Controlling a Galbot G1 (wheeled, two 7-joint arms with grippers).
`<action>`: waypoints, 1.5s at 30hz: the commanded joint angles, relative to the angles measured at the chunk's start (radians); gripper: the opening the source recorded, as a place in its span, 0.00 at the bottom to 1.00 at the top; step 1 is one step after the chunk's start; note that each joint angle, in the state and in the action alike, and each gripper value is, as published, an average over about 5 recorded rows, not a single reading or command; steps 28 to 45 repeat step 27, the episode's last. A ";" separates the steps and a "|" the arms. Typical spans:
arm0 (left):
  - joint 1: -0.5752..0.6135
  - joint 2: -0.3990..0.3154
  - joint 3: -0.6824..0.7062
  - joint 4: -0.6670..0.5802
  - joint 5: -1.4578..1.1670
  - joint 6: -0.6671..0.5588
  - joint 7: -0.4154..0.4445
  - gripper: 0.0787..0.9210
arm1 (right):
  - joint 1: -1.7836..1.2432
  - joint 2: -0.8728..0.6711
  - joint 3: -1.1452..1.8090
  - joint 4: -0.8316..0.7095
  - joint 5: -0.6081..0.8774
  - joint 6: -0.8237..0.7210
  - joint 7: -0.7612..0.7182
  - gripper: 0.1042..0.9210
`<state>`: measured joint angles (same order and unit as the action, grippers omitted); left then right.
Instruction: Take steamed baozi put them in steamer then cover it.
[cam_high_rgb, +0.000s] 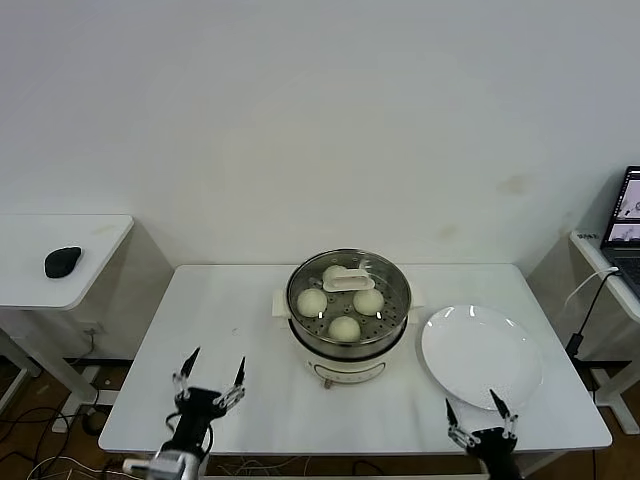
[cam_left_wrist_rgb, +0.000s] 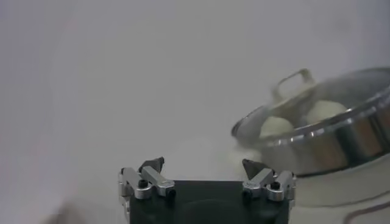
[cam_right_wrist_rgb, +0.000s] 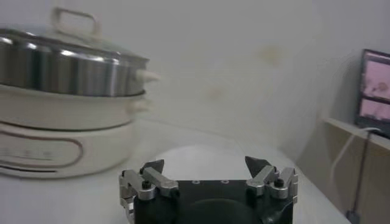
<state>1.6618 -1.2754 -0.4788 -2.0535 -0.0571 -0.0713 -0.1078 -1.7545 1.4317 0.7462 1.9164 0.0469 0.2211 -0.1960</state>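
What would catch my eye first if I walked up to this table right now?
Probably the steamer in the middle of the white table, its glass cover on and four pale baozi showing through it. Just to the steamer's right lies a white plate with nothing on it. At the near edge, the left end effector and the right end effector both stand open, holding nothing.

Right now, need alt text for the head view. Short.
A steamer sits mid-table with its glass cover on and four baozi inside. An empty white plate lies beside it on the robot's right. Both grippers, left and right, hang open and empty at the table's near edge.
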 joint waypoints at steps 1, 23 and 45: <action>0.147 -0.021 -0.085 0.042 -0.352 -0.140 -0.032 0.88 | -0.046 -0.038 -0.058 0.035 0.028 0.021 -0.010 0.88; 0.144 -0.029 -0.033 0.072 -0.295 -0.111 -0.001 0.88 | -0.052 -0.041 -0.119 0.035 0.018 -0.044 0.017 0.88; 0.147 -0.026 -0.035 0.072 -0.289 -0.106 0.008 0.88 | -0.053 -0.041 -0.120 0.038 0.015 -0.043 0.018 0.88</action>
